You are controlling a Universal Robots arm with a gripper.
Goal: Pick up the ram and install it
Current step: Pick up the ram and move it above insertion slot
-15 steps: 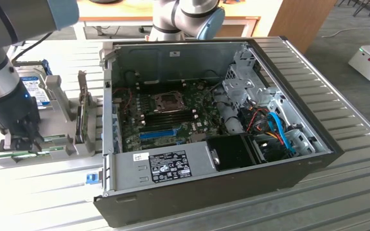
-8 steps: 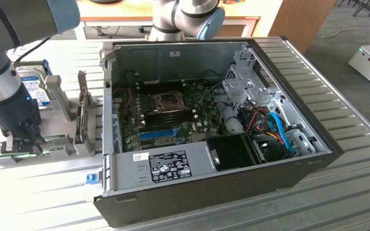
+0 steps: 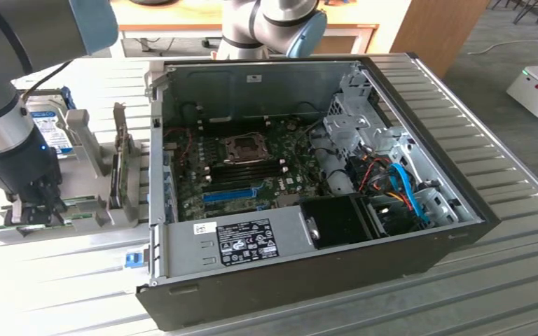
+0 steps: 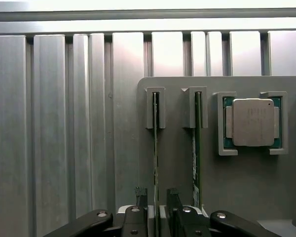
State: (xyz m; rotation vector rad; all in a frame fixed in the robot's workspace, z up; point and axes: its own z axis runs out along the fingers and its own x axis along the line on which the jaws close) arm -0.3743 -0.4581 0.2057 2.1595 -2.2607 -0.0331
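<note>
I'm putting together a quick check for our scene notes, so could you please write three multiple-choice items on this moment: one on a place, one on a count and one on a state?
1. Where is the gripper?
A. Over the motherboard.
B. Inside the drive bay.
C. At the grey holder beside the computer case.

2. How many green sticks stand in the holder?
A. Two.
B. One.
C. Four.

3. How do the jaws stand?
A. Shut on the processor.
B. Open, straddling the ram.
C. Shut on nothing.

Answers:
1 C: the exterior view shows the arm at the holder, outside the case.
2 A: the ram and a second stick sit in separate slots.
3 B: one finger stands on each side of the ram.
</note>
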